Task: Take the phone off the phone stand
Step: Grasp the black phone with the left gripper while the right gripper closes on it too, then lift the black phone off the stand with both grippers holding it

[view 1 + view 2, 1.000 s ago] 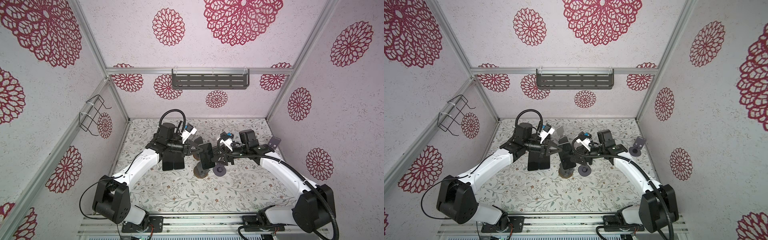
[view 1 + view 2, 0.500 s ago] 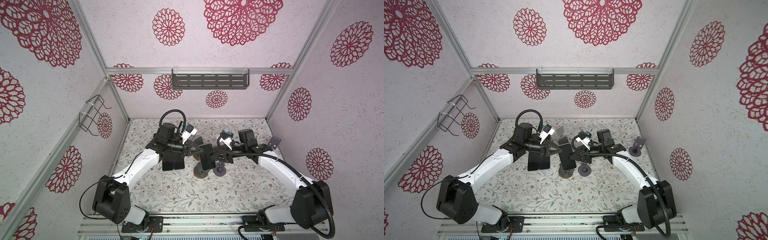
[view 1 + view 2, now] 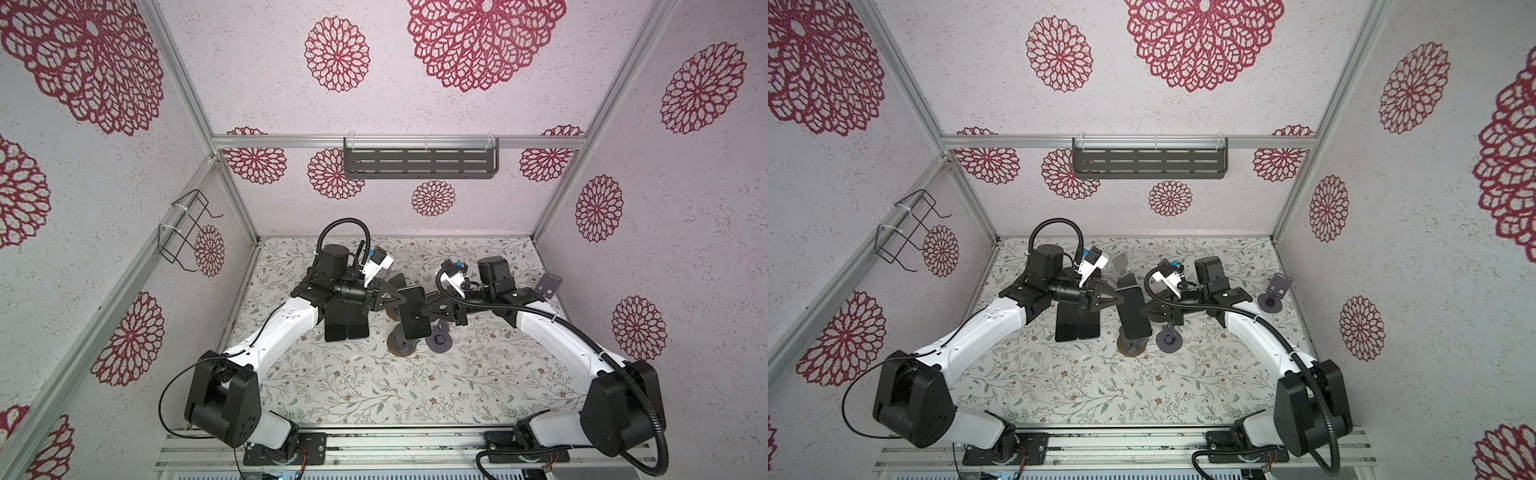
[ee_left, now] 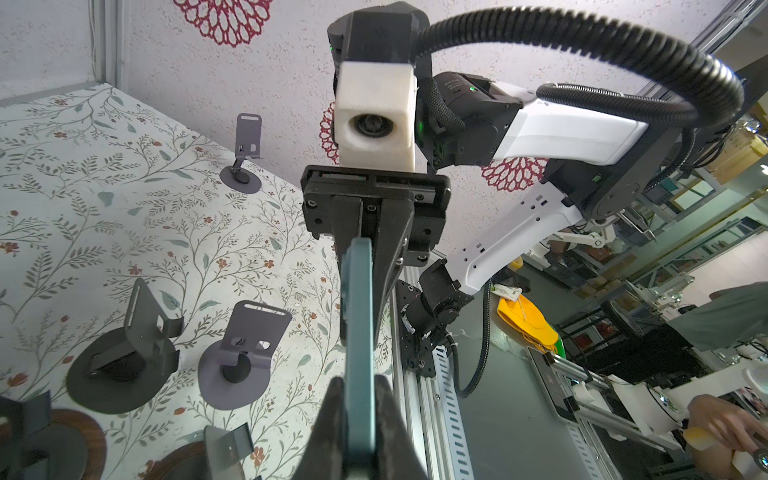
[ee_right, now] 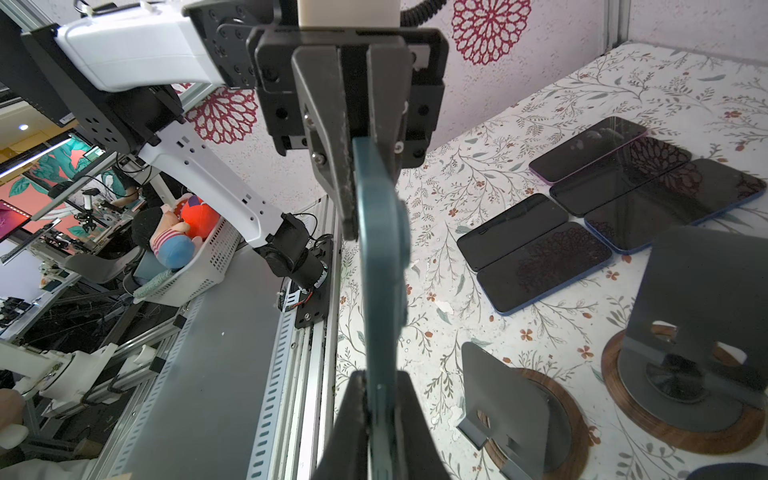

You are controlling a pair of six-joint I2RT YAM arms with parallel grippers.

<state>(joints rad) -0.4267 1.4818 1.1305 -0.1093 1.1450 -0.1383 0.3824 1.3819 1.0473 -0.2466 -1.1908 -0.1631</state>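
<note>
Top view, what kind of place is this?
Likely a robot data-collection booth in a lab: two arms on an aluminium rail, flower-papered walls around a small table, cluttered workbenches beyond it in a wrist view.

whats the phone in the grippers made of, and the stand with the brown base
phone: teal matte back, likely plastic or a silicone case; no glare. phone stand: dark grey bent sheet, probably painted metal; its base ring shows brown grain, seemingly wood.

Both top views look down from high at the front and share the whole desk (image 3: 374,395). Each wrist camera sits right behind its jaws, close to the same phone (image 4: 359,332). The left one faces the right arm (image 4: 573,129), and the right one faces the left arm (image 5: 137,50).
</note>
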